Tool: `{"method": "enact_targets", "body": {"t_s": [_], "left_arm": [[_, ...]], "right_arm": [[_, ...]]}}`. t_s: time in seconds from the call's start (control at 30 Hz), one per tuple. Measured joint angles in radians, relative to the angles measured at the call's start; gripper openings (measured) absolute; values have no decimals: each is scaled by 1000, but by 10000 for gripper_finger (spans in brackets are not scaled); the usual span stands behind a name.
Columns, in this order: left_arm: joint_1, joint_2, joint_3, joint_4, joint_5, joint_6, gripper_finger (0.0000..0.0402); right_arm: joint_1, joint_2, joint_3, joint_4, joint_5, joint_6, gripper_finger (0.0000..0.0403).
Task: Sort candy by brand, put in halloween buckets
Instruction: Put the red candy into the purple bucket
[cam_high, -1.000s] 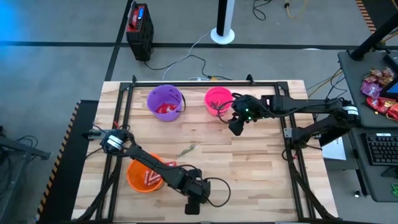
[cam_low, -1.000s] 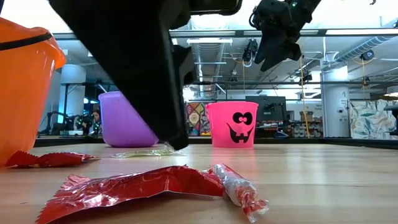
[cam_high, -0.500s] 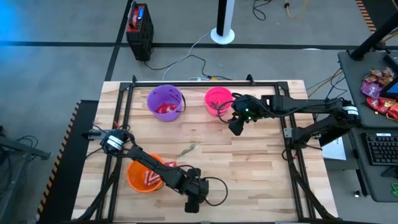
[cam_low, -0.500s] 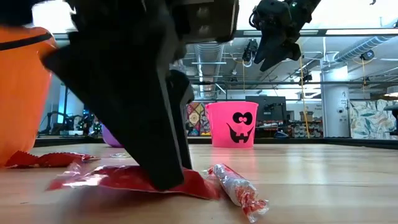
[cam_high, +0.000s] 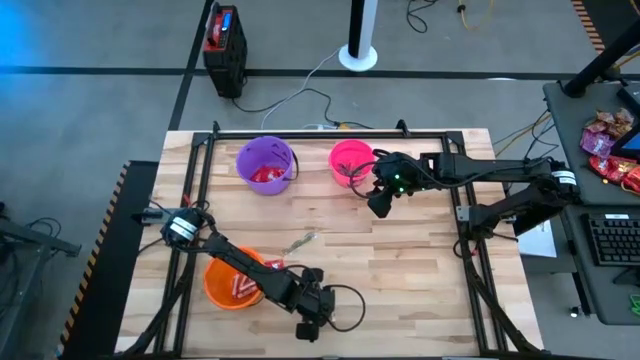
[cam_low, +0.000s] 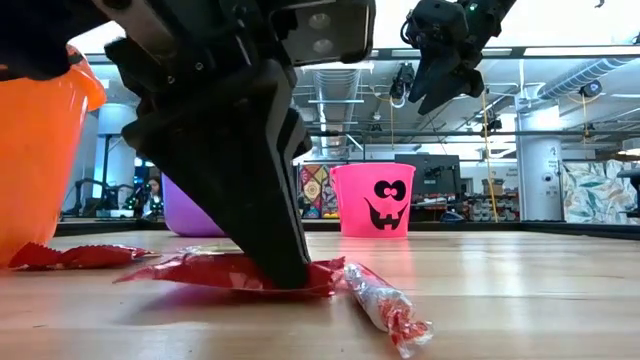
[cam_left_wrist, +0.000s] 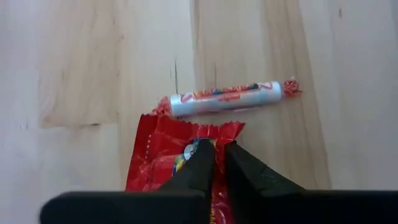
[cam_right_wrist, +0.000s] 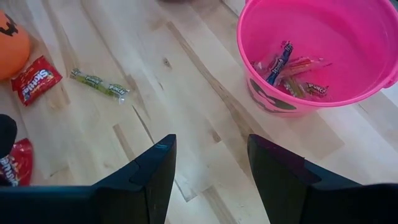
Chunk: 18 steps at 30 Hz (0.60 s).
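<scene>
Crinkled red packet with white print, pinched by left pincer, right pincer open

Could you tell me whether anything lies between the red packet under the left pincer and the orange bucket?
Another red packet does. The left pincer is pinched on the red packet at the table's near edge; the orange bucket is close beside it, with that other packet between. The white roll candy lies on the far side.

Even, bright overhead light falls on the table, with soft, short shadows. In the low view ceiling lights glare behind the dark, backlit left arm; the nearest candy is slightly soft.
</scene>
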Motion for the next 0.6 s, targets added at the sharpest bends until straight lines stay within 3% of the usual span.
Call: {"method": "enact_targets", "body": {"t_s": [0.37,0.6], "left_arm": [[35,-136,39,-110,-51,183,0],[73,-379,40,-182,-62,141,0]], "right_arm": [[0,0,0,4,0,1,192],[0,0,0,7,-10,27,192]]}}
